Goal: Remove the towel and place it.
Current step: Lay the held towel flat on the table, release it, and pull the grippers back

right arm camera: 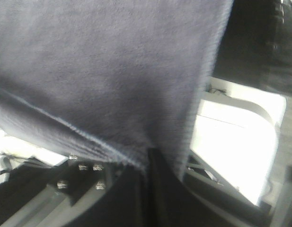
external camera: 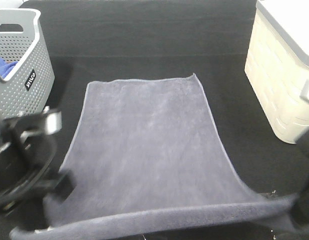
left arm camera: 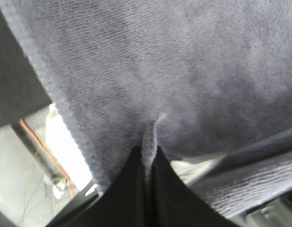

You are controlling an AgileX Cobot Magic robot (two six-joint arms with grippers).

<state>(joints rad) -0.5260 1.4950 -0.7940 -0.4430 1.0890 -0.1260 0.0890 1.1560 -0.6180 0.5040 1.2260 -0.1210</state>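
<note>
- Left tool (left arm camera: 147, 153) pinches one towel (external camera: 149, 145) at its near hem.
- Right tool (right arm camera: 149, 158) pinches the same hem.
- Table (external camera: 144, 30) also carries one grey basket (external camera: 29, 75), one cream bin (external camera: 279, 75).

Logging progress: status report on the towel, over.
Left gripper, right gripper: jaws shut on towel near hem. Towel mostly flat, near edge lifted. Basket, bin clear of it.

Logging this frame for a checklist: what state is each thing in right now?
Grey-lavender rectangular microfibre towel: spread flat, near hem gripped and raised.
Left gripper: shut on towel.
Right gripper: shut on towel.
Grey perforated plastic basket: open-topped, blue cloth inside.
Cream plastic bin: lid on.
</note>
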